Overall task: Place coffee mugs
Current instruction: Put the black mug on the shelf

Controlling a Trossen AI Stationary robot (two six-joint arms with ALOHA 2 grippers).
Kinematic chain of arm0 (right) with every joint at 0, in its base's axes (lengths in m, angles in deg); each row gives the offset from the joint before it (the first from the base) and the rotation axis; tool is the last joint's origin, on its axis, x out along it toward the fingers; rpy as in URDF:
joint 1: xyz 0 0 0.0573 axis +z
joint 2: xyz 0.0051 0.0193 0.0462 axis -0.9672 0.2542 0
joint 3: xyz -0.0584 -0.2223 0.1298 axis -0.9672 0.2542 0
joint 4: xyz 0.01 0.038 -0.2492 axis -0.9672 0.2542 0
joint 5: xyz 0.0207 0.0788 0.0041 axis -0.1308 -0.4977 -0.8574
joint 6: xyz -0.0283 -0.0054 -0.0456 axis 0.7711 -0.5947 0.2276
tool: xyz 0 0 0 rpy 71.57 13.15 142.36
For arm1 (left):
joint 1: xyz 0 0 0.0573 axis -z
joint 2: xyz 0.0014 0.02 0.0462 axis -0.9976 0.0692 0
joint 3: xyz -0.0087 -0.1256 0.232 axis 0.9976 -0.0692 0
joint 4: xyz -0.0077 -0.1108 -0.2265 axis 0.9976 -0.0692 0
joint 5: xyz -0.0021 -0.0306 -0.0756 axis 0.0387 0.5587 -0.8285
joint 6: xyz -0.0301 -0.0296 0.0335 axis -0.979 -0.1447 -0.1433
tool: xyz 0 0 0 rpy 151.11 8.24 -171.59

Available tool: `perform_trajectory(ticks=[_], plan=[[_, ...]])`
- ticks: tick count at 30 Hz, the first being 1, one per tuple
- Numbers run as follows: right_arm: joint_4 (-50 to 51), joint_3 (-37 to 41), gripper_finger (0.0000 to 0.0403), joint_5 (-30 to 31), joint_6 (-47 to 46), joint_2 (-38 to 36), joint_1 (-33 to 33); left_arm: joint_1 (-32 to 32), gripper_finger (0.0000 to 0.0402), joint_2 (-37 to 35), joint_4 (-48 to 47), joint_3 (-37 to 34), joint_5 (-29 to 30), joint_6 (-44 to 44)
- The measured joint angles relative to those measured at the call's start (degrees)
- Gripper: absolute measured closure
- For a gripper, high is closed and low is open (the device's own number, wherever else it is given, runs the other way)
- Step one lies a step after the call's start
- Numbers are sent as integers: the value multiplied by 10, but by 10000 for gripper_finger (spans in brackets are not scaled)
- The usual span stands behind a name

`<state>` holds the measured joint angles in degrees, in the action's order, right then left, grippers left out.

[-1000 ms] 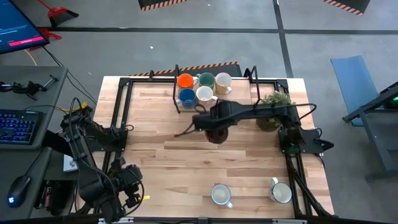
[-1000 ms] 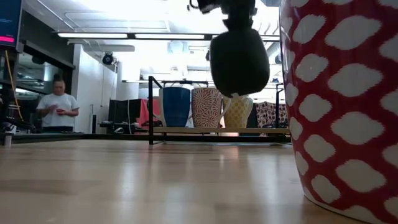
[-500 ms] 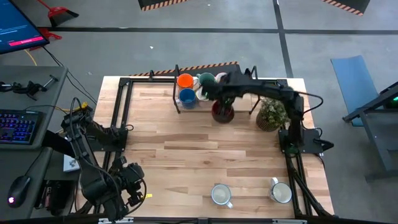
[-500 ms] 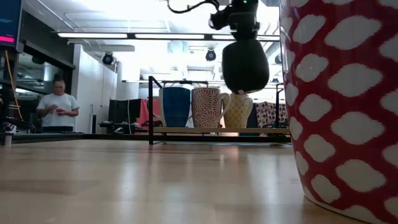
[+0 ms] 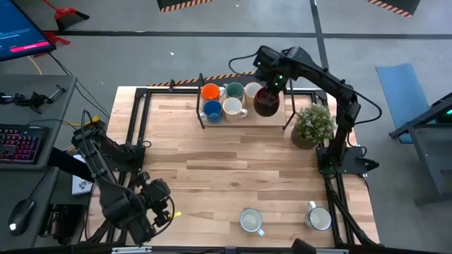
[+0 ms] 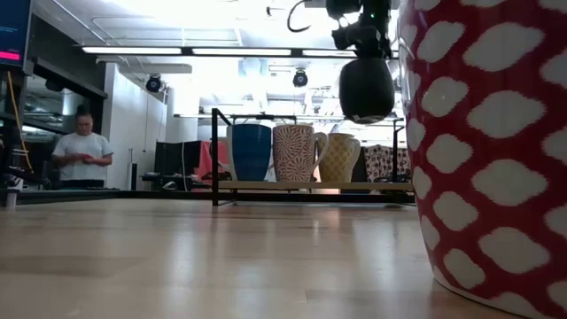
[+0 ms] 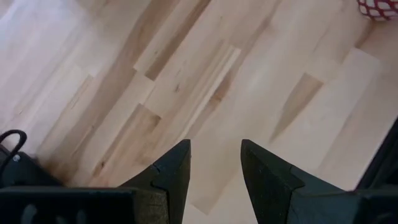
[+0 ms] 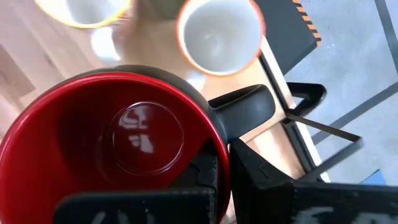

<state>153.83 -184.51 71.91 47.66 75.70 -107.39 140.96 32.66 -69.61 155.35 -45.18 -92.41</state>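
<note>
Far edge is crowded: I see the rack (image 5: 240, 113) holding the orange mug (image 5: 210, 91), teal mug (image 5: 234, 90), blue mug (image 5: 212, 109), white mug (image 5: 232, 107) and cream mug (image 5: 253, 90) packed touching, black uprights at both ends. My right gripper (image 5: 272, 83) hangs over the rack's right end, clamped on the dark red mug (image 5: 265, 103); that end slot looks bare under it. Potted plant (image 5: 312, 125) stands just beside the right upright, blocking a sideways approach. Middle of the surface (image 5: 212, 176) is open wood. Two pale mugs (image 5: 251, 221) (image 5: 318, 218) sit near the front edge. Left gripper (image 7: 214, 168), fingers parted, is over bare boards at the front-left corner.
</note>
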Motion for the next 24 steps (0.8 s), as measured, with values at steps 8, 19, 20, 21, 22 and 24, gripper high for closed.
perform_trajectory(ticks=[8,19,20,21,22,24], plan=[[0,0,402,3,21,0,-65,-23,271,0,0,0,0,3],[-7,0,402,28,49,17,-124,-52,271,0,0,0,0,3],[-12,0,403,28,55,17,-127,-53,271,0,1,0,0,3],[-20,0,403,28,63,17,-129,-56,271,0,0,0,0,3],[-26,0,403,28,70,17,-131,-57,271,0,1,0,0,3],[-32,0,403,25,87,17,-136,-60,271,0,1,0,0,8]])
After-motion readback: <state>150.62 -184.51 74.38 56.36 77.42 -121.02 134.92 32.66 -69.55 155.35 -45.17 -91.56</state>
